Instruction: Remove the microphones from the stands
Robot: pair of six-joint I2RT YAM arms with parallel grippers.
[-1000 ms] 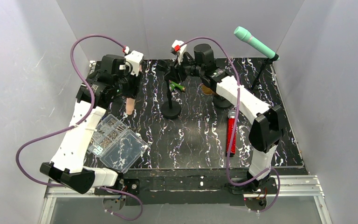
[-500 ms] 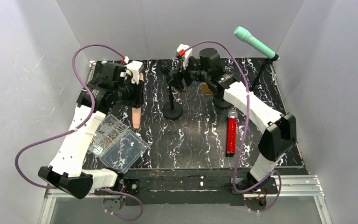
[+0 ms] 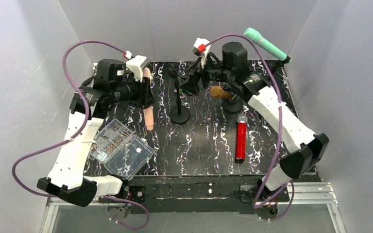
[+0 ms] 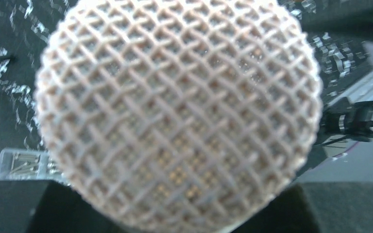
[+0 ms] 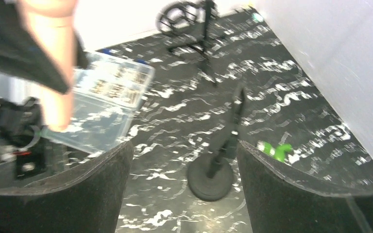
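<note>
The left end effector [image 3: 144, 92] is clamping the pale pink microphone [image 3: 149, 119] around its upper body, and the left wrist view is filling almost wholly with the woven mesh head, which suggests a grip close under the head so the weight is not levering in the pads. The microphone is hanging roughly upright with its tail pointing down toward the bench [image 3: 204, 150], well left of the short black stand [image 3: 179, 115] and apart from it, so I am judging that it is off the stand and the arm is now carrying the microphone rightward toward the stand. The right end effector [image 3: 189, 85] is hovering with its jaws spread and holding nothing, just beside the top of the stand's pole; in its wrist view the pole and round base are sitting between the two pads without touching them, likely a spot for steadying the stand against tipping. A small green piece [image 5: 274, 149], too blurred to name, is lying near the base. Farther out, a gold microphone [image 3: 217, 92] is resting behind the right arm, a red microphone [image 3: 241, 141] is lying flat on the bench, a teal microphone [image 3: 264, 42] is sitting in a tall stand at the far right, and a clear screw box [image 3: 124, 150] is lying below the held microphone's path.
</note>
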